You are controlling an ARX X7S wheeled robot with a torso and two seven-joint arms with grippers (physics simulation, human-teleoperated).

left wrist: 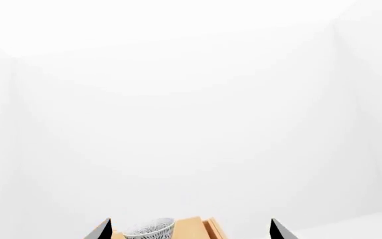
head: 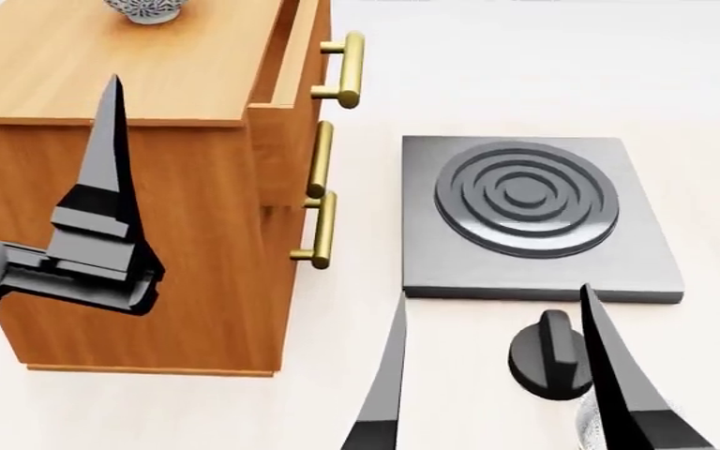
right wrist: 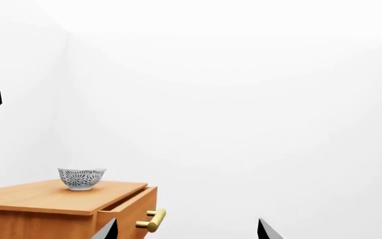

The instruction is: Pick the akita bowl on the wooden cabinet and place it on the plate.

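Left wrist view: the left gripper (left wrist: 189, 230) stands wide open with nothing in it, only its two dark fingertips (left wrist: 99, 230) showing at the frame's edge. Between them sit the bowl (left wrist: 149, 228) and a strip of the cabinet (left wrist: 194, 228) top. Everything beyond is bare white wall.

Head view: the left gripper (head: 100, 225) hangs beside the cabinet's (head: 135, 206) side panel, its one visible finger pointing up toward the top edge. The bowl (head: 147, 9) rests on the cabinet top near its far edge, cut off by the frame and well apart from the gripper. The top drawer (head: 292, 56) is pulled out a little, and three brass handles (head: 322, 159) jut toward the stove (head: 529, 220). A strip of pale surface (head: 373, 103) lies free between cabinet and stove. The right gripper (head: 498, 375) is open and empty, its fingers astride a black knob (head: 550, 356) at the stove's near edge. The plate cannot be seen.

Right wrist view: the right gripper's (right wrist: 187, 230) fingertips stand spread, holding nothing. The bowl (right wrist: 81, 179) stands upright on the cabinet (right wrist: 51, 206), back from the drawer edge, with open white room above and to the side.
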